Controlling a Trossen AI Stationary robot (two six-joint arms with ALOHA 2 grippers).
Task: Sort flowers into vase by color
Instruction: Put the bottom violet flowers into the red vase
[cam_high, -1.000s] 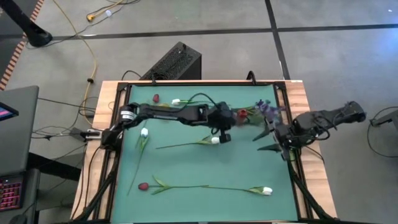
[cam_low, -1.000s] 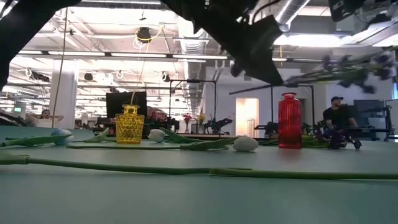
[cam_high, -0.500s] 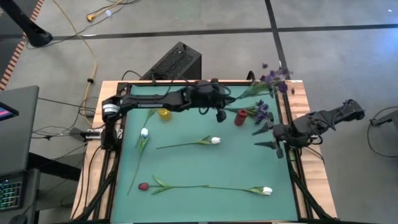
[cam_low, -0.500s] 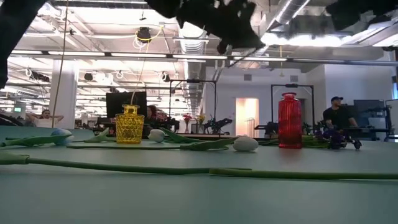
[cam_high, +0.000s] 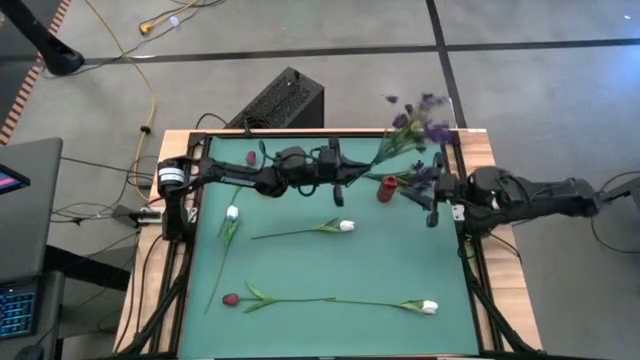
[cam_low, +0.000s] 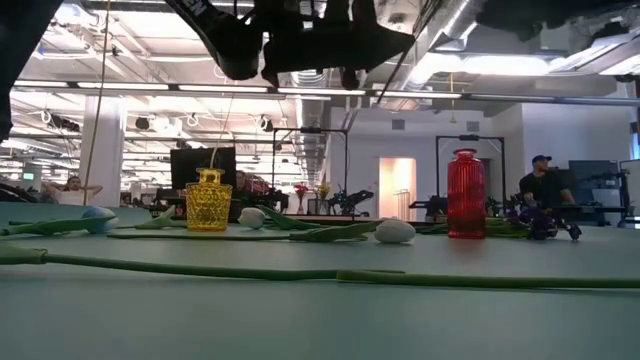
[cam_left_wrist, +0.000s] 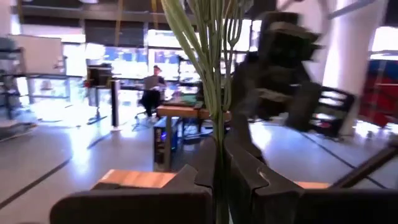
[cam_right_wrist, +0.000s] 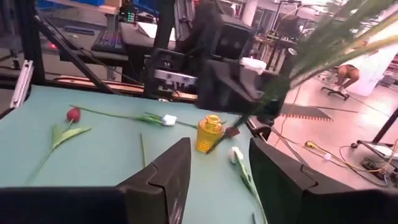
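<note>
Green matting covers the table (cam_high: 330, 265), on which white tulips (cam_high: 345, 226) and dark red tulips (cam_high: 230, 299) on thin green stems are scattered, with a red ribbed vase (cam_low: 464, 193) and a yellow glass vase (cam_low: 208, 199) near the far edge. A bushy purple spray (cam_high: 412, 118) is held aloft over the far edge, its stems clamped in the left gripper's (cam_high: 343, 179) jaws. The right gripper (cam_high: 432, 196) is seen beside the red vase, jaws apart around nothing.
</note>
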